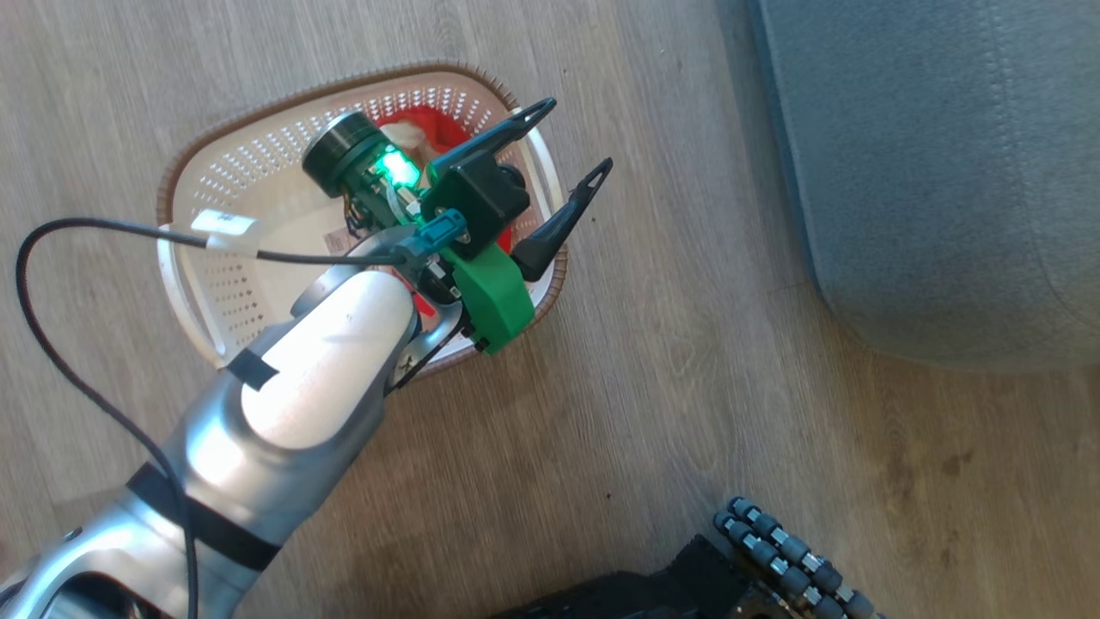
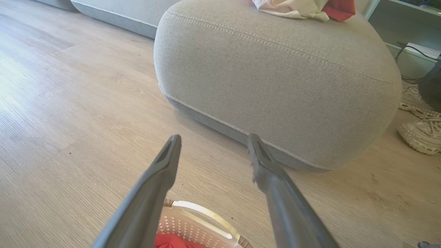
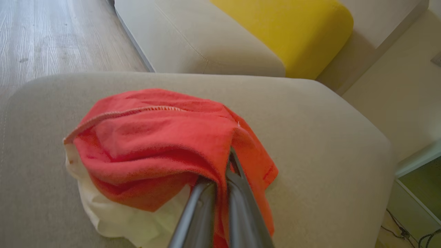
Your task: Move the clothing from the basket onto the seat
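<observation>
Red clothing (image 1: 434, 120) lies in the basket (image 1: 206, 258), below the left gripper (image 1: 579, 133), whose jaws stand wide and empty; this arm is nearer. The right gripper (image 3: 228, 165) is clamped on a red-and-white garment (image 3: 155, 137) resting on the seat (image 3: 327, 131).

From the head view, my left arm (image 1: 326, 361) covered most of the basket (image 1: 258, 163). I saw the clothing (image 1: 434, 120) inside only as scraps of red and could not tell how much lay there. The seat (image 1: 928, 172) ran off the top and right edges. In the left wrist view the bottom edge cut the basket down to a piece of rim, the top edge clipped the garment lying on the seat, and a pale shoe (image 2: 422, 134) ran off the right edge. In the right wrist view the right gripper (image 3: 224, 172) had the tips of its 2 fingers buried in red fabric, hiding the pinch itself.
</observation>
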You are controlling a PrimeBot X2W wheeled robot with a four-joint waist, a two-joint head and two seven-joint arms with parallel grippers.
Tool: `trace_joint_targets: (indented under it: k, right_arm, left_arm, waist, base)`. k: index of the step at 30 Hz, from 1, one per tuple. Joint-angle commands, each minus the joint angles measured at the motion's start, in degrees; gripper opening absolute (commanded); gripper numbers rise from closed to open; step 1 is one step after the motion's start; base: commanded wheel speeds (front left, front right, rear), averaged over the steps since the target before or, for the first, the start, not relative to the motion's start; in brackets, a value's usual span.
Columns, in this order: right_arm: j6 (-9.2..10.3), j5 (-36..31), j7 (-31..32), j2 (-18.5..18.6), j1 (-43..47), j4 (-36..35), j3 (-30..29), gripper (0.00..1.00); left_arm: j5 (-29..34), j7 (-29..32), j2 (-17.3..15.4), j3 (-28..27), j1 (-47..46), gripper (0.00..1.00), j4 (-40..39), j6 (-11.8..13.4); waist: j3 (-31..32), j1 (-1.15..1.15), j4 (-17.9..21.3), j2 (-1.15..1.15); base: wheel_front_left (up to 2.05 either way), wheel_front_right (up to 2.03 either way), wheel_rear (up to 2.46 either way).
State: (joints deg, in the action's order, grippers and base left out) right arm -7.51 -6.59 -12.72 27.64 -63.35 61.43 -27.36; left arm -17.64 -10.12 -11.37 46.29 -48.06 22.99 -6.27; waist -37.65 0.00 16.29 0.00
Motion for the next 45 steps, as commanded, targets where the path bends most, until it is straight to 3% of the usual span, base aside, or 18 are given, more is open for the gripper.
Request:
trace_joint_targets:
  k: [1, 9, 16, 26, 35, 38, 45]
  right_arm:
    - [0.02, -0.49, -0.86, 1.83, 0.96, -1.58, -0.06, 0.98]
    - [0.02, 1.55, -2.24, -1.36, 9.26, -2.04, 4.7, 1.0]
    - [0.02, 7.61, -2.27, -2.63, 18.77, -11.6, 11.21, 1.0]
    - [0.02, 14.42, -2.27, -5.79, 30.11, -28.53, 17.76, 1.0]
    - [0.02, 17.6, -2.28, -7.63, 35.6, -36.0, 24.22, 1.0]
    - [0.02, 18.64, -2.28, -8.85, 37.49, -37.78, 26.47, 1.0]
    - [0.02, 19.36, -2.28, -10.72, 39.22, -39.13, 27.69, 1.0]
  left_arm:
    - [-0.24, -0.1, -0.92, -1.13, -0.7, 1.0, -2.05, 0.43]
    - [-1.33, -1.08, -1.17, -1.54, 0.25, 1.0, -0.51, 1.06]
    - [-2.61, -3.01, -0.4, -2.36, 1.8, 1.0, 1.7, 2.02]
    - [-5.04, -4.79, 0.05, -7.02, 5.97, 1.0, 4.66, 4.3]
    - [-4.54, -4.86, 0.34, -15.81, 12.6, 1.0, 2.85, 6.58]
    - [-2.87, -4.86, 0.67, -21.95, 16.99, 1.0, 1.79, 8.31]
    - [-1.12, -4.87, 1.2, -29.1, 22.7, 1.0, 0.94, 8.92]
  waist:
    - [0.33, 0.0, 0.18, 0.0]
    - [3.76, 0.0, 1.08, 0.0]
    - [8.09, 0.0, 0.22, 0.0]
    - [15.93, 0.0, -4.07, 0.0]
    - [21.73, 0.0, -9.38, 0.0]
    - [24.55, 0.0, -12.16, 0.0]
    - [28.16, 0.0, -14.49, 0.0]
  base:
    - [0.0, 0.0, 0.0]
    - [0.0, 0.0, 0.0]
    - [0.0, 0.0, 0.0]
    - [0.0, 0.0, 0.0]
    - [0.0, 0.0, 0.0]
    - [0.0, 0.0, 0.0]
    - [0.0, 0.0, 0.0]
